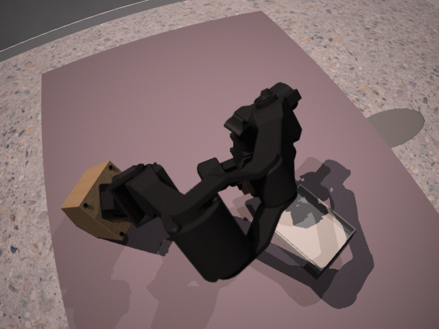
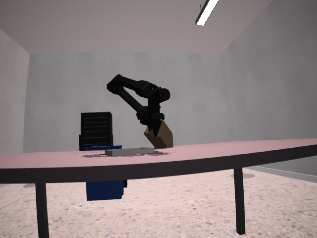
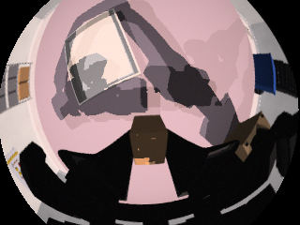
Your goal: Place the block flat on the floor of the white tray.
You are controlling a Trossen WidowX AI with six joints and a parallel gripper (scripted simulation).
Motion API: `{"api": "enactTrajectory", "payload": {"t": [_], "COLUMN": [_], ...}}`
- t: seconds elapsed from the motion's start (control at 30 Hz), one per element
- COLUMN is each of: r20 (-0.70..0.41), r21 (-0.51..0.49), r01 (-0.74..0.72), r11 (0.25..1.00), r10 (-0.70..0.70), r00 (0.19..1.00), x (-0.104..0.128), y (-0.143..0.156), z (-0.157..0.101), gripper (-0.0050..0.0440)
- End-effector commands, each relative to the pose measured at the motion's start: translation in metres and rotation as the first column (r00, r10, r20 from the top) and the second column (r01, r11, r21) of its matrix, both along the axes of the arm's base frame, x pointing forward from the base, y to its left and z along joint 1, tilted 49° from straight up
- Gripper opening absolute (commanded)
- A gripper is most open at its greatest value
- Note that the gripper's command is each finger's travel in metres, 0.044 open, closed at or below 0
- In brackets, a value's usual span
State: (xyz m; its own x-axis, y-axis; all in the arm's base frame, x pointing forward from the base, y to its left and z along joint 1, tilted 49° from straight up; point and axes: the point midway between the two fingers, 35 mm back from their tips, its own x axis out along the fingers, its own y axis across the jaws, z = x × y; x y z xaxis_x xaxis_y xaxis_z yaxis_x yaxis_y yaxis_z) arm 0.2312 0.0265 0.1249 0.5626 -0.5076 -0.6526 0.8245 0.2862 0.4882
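Gripper (image 3: 149, 150) is clamped shut on the small brown block (image 3: 149, 137), which shows in the wrist view at lower centre, pinched between two dark fingers with its lit orange underside edge facing the camera; the block is held in the air above the pink table (image 1: 159, 88) and does not touch it. Up and to the left of the block in that view lies the white tray (image 3: 100, 56), its pale floor partly under grey shadow, and the block is near the tray but outside its rim. From the top view the black arm (image 1: 212, 226) fills the middle of the frame, rising from a wooden base (image 1: 85, 192) at the left and folding over to the right, hiding the gripper beneath its links; the tray (image 1: 319, 244) sits at lower right, partly covered by the arm, with the arm's shadow spread over it and across the table. In the exterior view the gripper (image 2: 154, 132) points down in front of the wooden base (image 2: 163, 138), just by the right end of the low grey tray (image 2: 123, 151), which lies flat on the table (image 2: 230, 153); the block itself is too small and dark to pick out there
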Motion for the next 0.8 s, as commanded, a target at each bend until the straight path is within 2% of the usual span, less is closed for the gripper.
{"api": "enactTrajectory", "payload": {"t": [0.0,0.2,0.33,0.77], "r20": [0.006,0.008,0.007,0.008], "r21": [0.024,0.022,0.023,0.022], "r01": [-0.01,-0.011,-0.011,-0.011], "r11": [1.0,1.0,1.0,1.0], "r10": [0.01,0.011,0.011,0.011], "r00": [1.0,1.0,1.0,1.0], "x": [0.021,0.053,0.067,0.072], "y": [-0.019,-0.057,-0.071,-0.078], "z": [0.033,0.089,0.111,0.121], "gripper": [0.0,0.0,0.0,0.0]}}
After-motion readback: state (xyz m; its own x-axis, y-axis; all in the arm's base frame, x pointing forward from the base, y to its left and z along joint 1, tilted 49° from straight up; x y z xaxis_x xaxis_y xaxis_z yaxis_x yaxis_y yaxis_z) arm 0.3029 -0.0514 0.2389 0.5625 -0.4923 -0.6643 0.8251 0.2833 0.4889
